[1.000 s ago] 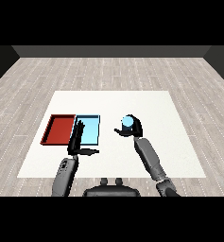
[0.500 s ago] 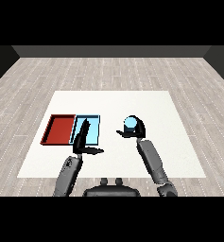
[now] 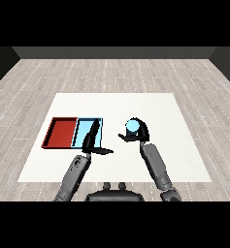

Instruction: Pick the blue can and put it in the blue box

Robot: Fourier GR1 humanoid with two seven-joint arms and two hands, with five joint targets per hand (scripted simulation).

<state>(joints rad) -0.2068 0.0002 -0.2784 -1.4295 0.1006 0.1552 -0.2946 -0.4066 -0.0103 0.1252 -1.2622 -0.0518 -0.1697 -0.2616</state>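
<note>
The blue can (image 3: 132, 127) stands upright on the white table, right of the trays. My right hand (image 3: 140, 133) is curled round it, thumb reaching out to the can's left side. The light blue tray (image 3: 84, 127) lies beside the red tray (image 3: 61, 132) at the table's left. My left hand (image 3: 91, 141) hovers over the blue tray's near right corner with fingers straight and thumb spread to the right, holding nothing.
The white table (image 3: 160, 106) spreads wide around the trays and the can. Grey wooden floor surrounds it. My left hand covers part of the blue tray's near edge.
My left hand has risen and shifted slightly right over the blue tray's near edge. The right hand has closed in round the can, which stays about where it was.
</note>
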